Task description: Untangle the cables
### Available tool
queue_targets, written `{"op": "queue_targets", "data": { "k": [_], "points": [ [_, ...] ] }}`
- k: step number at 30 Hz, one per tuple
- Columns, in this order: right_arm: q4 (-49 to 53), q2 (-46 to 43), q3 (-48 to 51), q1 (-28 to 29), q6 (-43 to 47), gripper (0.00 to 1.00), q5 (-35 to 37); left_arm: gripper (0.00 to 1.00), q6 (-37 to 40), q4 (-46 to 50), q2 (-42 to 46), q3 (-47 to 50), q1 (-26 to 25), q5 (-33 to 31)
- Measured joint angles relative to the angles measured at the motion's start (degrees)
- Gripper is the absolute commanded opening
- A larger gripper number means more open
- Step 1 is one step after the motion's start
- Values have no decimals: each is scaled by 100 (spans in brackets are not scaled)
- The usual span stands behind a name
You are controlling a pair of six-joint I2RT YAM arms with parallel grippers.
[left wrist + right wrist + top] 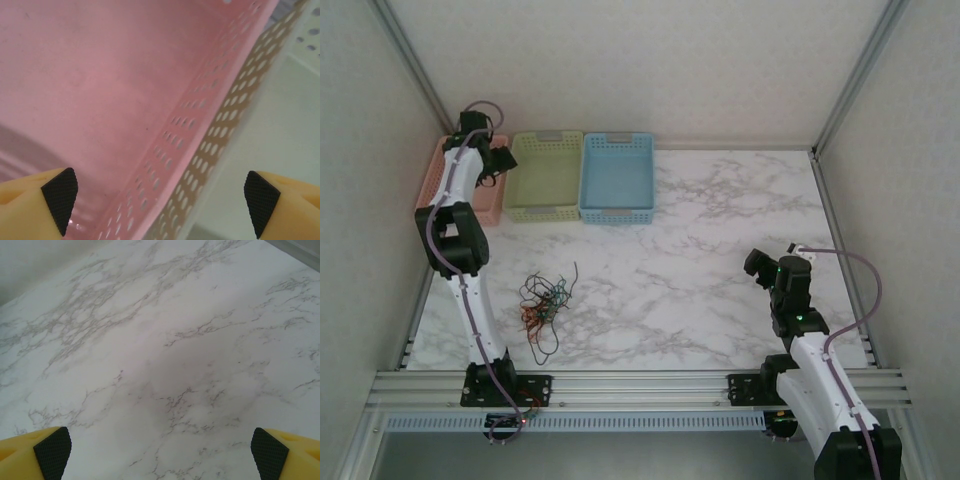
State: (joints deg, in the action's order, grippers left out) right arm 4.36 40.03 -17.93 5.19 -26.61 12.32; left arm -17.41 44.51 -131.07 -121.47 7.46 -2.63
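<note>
Marble table (720, 250): far left, the left gripper (160, 199) hangs wide, holding nothing, over the empty pink basket (200, 140). The cables (545, 300) lie knotted near left. The green basket (548, 212) and blue basket (617, 214) look empty. The right gripper (160, 450) gapes over bare marble. Best to pinch one loose end and pull slowly.

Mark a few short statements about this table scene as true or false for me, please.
1. The cables lie tangled on the table. True.
2. The green basket stands between the pink basket and the blue basket. True.
3. The left tool hangs over the blue basket. False: it is over the pink basket.
4. The right tool grips a cable. False: it is open, above bare table.
</note>
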Motion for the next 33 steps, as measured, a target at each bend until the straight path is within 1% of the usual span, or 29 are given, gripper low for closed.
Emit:
{"op": "queue_targets", "data": {
  "k": [4,9,12,15,17,21,25,27,33],
  "points": [
    [48,-31,0,0,-4,96,7,85,114,116,-151,-92,9,264],
    [116,-26,-2,0,-4,96,7,84,205,149,-367,-186,-31,688],
    [136,-7,-2,0,-4,96,7,78,264,208,-472,-229,-61,844],
    [149,-17,-2,0,-4,97,9,70,326,210,-557,-293,-68,960],
    [146,-24,-2,0,-4,97,7,62,374,216,-584,-321,-66,1040],
    [149,7,-7,0,-4,97,9,47,466,269,-669,-503,-90,1113],
    [151,52,-9,0,-4,97,9,28,588,363,-743,-636,-162,1110],
    [151,52,-9,0,-7,97,11,21,623,376,-774,-669,-223,1106],
    [151,52,-13,0,-9,97,13,14,885,437,-776,-723,-605,1045]
  ]
}}
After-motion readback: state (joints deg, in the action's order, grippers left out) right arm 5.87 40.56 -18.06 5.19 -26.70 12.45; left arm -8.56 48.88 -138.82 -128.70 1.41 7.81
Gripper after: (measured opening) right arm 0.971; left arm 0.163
